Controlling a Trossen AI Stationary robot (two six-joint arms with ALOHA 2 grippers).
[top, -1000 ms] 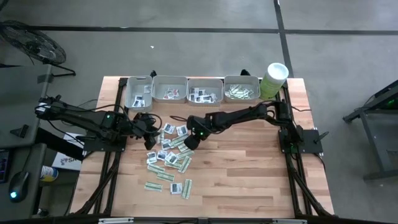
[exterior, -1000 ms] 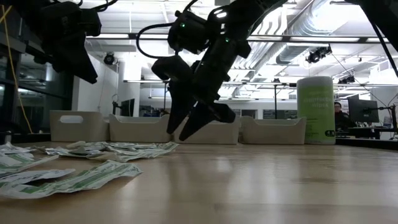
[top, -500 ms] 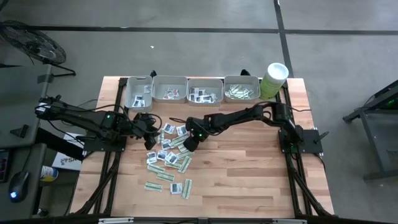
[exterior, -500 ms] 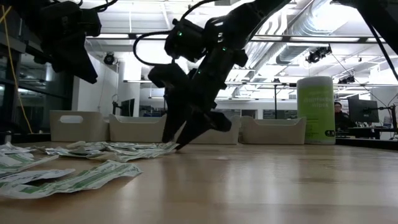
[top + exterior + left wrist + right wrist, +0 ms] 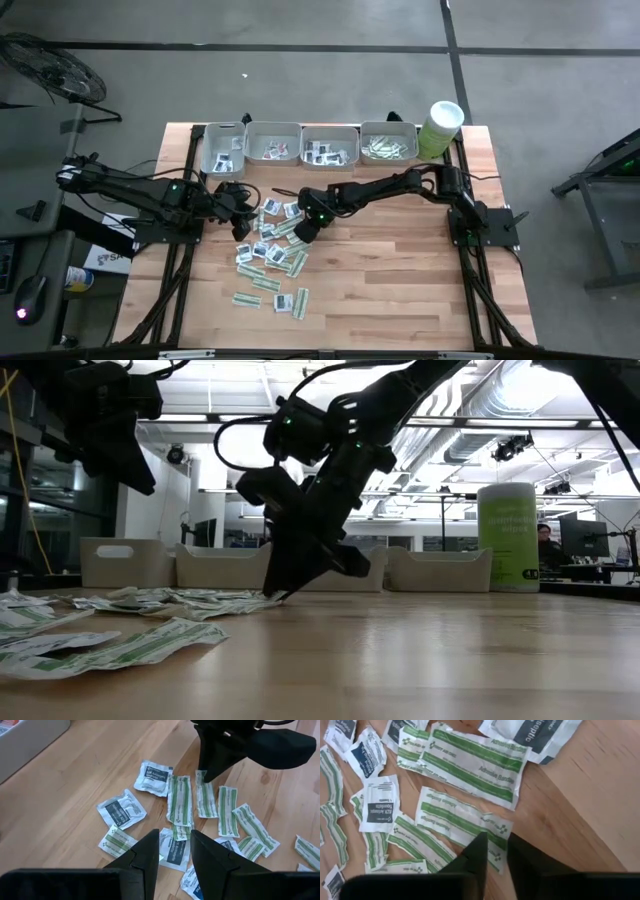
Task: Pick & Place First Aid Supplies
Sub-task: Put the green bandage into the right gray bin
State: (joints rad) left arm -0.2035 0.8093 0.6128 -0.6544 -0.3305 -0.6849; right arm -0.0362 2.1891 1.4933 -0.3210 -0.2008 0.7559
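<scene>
- Reaching down with my right gripper point(image 5: 303, 232) to the right edge of the pile of sachets point(image 5: 268, 245) on the tabletop point(image 5: 400, 270), I have the fingertips point(image 5: 481, 851) on a green-striped strip point(image 5: 462, 822).
- The fingers stand close together with a narrow gap over that strip's end; I cannot tell whether they are pinching it yet.
- In the low view this gripper point(image 5: 283, 588) points steeply down, its tip at the tabletop beside the nearest sachets.
- My left gripper point(image 5: 240, 222) hovers at the left side of the same pile, its fingers point(image 5: 150, 852) slightly spread with nothing between them.
- The left wrist view shows square white sachets point(image 5: 153, 776) and green-striped strips point(image 5: 180, 800) lying flat, some overlapping, with the right gripper point(image 5: 210, 772) at the far side of them.
- Four grey trays point(image 5: 247, 133) line the far edge of the tabletop, each with a few sachets inside.
- A pale green tub point(image 5: 440, 128) with a white lid stands just right of the last tray.
</scene>
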